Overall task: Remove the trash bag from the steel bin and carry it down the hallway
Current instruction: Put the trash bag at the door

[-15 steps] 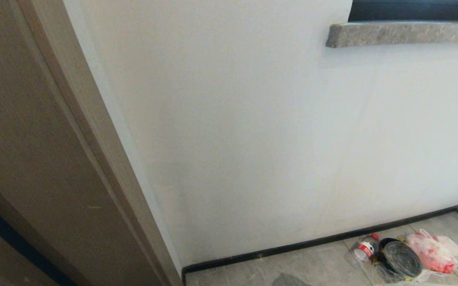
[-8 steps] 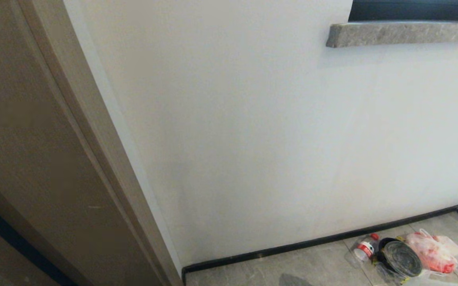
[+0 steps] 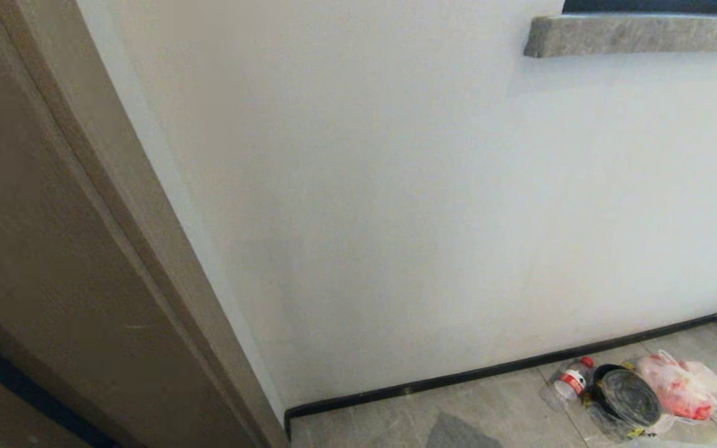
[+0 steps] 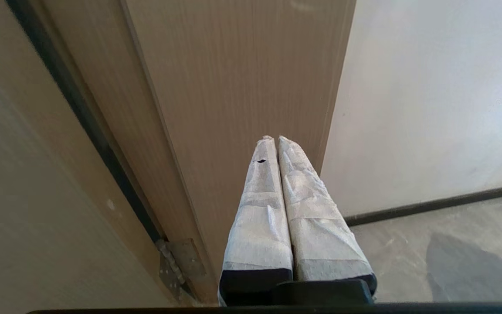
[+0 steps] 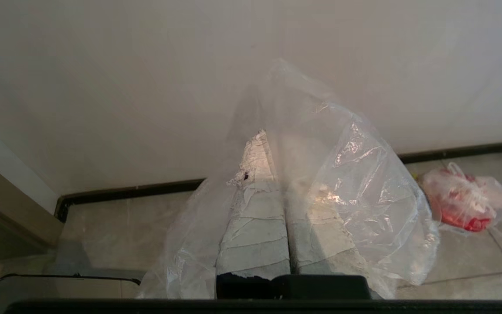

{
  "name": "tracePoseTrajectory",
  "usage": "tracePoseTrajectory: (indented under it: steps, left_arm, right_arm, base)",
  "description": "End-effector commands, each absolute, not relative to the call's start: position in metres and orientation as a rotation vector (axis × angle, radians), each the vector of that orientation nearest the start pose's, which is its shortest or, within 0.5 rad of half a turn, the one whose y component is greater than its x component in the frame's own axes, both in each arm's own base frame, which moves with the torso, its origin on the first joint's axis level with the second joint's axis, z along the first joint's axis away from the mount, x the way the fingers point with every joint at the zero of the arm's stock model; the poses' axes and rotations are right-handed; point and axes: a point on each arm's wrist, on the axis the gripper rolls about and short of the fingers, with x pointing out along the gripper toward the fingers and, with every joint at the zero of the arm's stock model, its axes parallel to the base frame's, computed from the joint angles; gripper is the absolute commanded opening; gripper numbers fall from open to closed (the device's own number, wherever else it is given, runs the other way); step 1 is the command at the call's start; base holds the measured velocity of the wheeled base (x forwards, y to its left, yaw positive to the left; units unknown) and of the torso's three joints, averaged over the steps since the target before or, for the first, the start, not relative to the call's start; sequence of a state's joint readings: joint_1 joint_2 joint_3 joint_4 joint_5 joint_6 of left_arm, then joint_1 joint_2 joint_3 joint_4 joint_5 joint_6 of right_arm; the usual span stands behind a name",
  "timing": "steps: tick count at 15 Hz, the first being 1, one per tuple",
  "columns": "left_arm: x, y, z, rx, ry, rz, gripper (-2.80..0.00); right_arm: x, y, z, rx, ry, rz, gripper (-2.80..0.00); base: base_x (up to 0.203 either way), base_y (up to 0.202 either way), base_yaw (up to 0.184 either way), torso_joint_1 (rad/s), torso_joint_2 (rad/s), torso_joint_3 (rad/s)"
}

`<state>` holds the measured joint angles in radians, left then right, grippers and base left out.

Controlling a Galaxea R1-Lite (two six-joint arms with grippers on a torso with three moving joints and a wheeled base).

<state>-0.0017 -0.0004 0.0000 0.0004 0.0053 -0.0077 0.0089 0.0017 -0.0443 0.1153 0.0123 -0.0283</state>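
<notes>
In the right wrist view my right gripper (image 5: pixel 268 135) is shut on the trash bag (image 5: pixel 364 192), a thin clear crinkly plastic film. The film drapes over the right-hand taped finger and hangs down on either side. The bag's contents do not show. My left gripper (image 4: pixel 277 138) is shut with nothing in it, and it points at the edge of a brown door (image 4: pixel 233 87). Neither gripper appears in the head view. The steel bin is out of view. The hallway floor (image 3: pixel 508 410) of grey marbled tiles runs along a white wall with a dark baseboard (image 3: pixel 489 373).
Litter lies by the wall at the right: a pinkish-red plastic bag (image 3: pixel 682 386), a round black container (image 3: pixel 629 398) and a small bottle with a red label (image 3: pixel 570 381). A brown door frame (image 3: pixel 84 249) fills the left. A stone ledge (image 3: pixel 638 34) juts out high on the right.
The whole head view has shifted: ledge, baseboard and litter sit slightly higher, so the camera has tipped down. Nothing on the floor has moved.
</notes>
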Motion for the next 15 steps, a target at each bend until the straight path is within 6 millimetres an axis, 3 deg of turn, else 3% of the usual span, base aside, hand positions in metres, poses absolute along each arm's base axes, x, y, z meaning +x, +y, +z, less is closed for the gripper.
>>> tracePoseTrajectory:
  steps: [1, 15]
  left_arm:
    - [-0.0228, 0.0002, 0.075, -0.009, 0.0, 0.005, -2.8]
    - [-0.0227, 0.0002, 0.0753, -0.011, 0.001, 0.005, -2.8]
  right_arm:
    - [-0.0265, 0.0001, 0.0758, -0.029, 0.073, 0.024, -2.8]
    - [-0.0265, 0.0, 0.0758, -0.029, 0.073, 0.023, -2.8]
  base:
    - [0.0, 0.0, 0.0, -0.001, 0.0, -0.188]
    - [0.0, 0.0, 0.0, 0.002, 0.0, -0.198]
